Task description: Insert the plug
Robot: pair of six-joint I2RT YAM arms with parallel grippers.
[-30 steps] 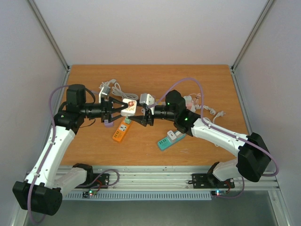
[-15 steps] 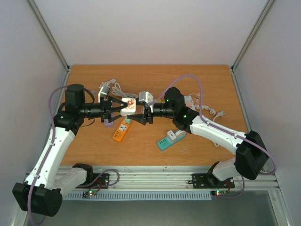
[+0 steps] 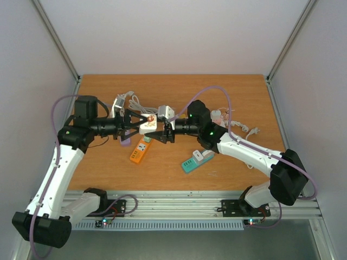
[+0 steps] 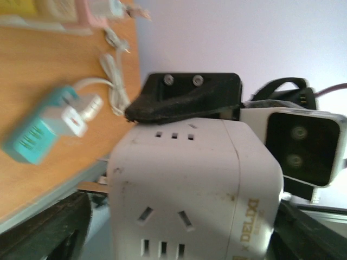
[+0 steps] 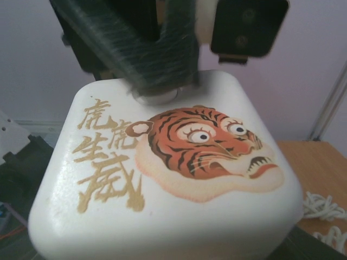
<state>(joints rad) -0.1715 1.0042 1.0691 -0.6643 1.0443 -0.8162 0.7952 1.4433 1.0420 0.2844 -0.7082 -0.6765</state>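
Claws of both arms meet at a white cube socket [image 4: 190, 184] carried aloft over the middle of the surface [image 3: 179, 92]. The right claw [image 3: 162, 131] is clenched on the cube, one finger lying flat against a face of it in the left wrist view. The left claw [image 3: 135, 126] is released, its fingers standing wide on either side of the cube. Progress: the cube is lifted and presented, but no plug sits in any outlet face that shows, so insertion appears not yet done; which plug is meant cannot be told. Receptacles: the cube's visible outlets are empty. A teal power strip [image 3: 191, 163] on the surface carries a white plug [image 3: 199, 156]. An orange strip [image 3: 139, 150] lies nearer the left arm, its outlets too small to read.
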